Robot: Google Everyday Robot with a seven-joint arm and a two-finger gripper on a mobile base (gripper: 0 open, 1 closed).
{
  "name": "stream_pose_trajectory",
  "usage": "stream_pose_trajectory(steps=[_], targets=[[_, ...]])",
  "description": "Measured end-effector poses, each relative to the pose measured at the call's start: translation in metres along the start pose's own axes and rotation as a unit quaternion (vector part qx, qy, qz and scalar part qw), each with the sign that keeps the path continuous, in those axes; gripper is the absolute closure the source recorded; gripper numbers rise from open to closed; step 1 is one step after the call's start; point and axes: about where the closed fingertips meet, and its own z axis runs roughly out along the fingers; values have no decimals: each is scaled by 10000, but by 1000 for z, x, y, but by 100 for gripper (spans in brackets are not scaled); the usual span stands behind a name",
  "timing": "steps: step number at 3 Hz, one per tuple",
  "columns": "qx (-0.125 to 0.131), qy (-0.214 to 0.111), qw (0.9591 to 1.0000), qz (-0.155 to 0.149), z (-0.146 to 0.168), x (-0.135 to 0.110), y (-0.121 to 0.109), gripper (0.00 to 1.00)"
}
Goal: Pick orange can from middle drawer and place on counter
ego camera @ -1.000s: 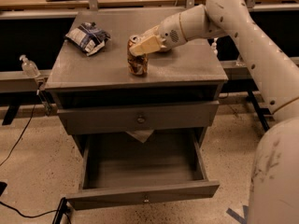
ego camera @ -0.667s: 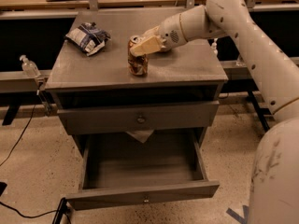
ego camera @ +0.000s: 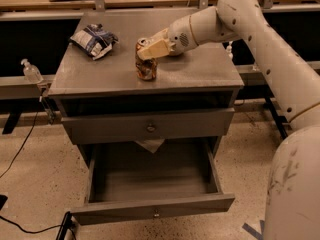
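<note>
Orange can (ego camera: 146,68) met the gripper (ego camera: 153,49) at its upper rim. The gripper reached in from the camera's right, level with the lid, and whether it clamped the can or only touched it could not be told. Beneath the gripper the can stood upright, long axis vertical, on the counter (ego camera: 200,70) near its front edge — the middle drawer (ego camera: 150,210) hung open below.

The orange can (ego camera: 146,69) stands on the counter (ego camera: 200,69), near its front edge. My gripper (ego camera: 150,49) is at the can's top, my arm to the can's right. A bag (ego camera: 93,40) lies behind and left of the can; the middle drawer (ego camera: 115,215) stands open below it.
</note>
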Motion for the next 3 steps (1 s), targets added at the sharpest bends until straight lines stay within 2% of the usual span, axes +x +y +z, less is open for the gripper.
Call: stream_pose_trajectory(steps=[1,2,3], targets=[[-28,4,10000,1,3,0,1,12],[-101,-575,9980,-223,-11,-23,10,0],[-244,-1000,9940,-380,-19,-45,22,0]])
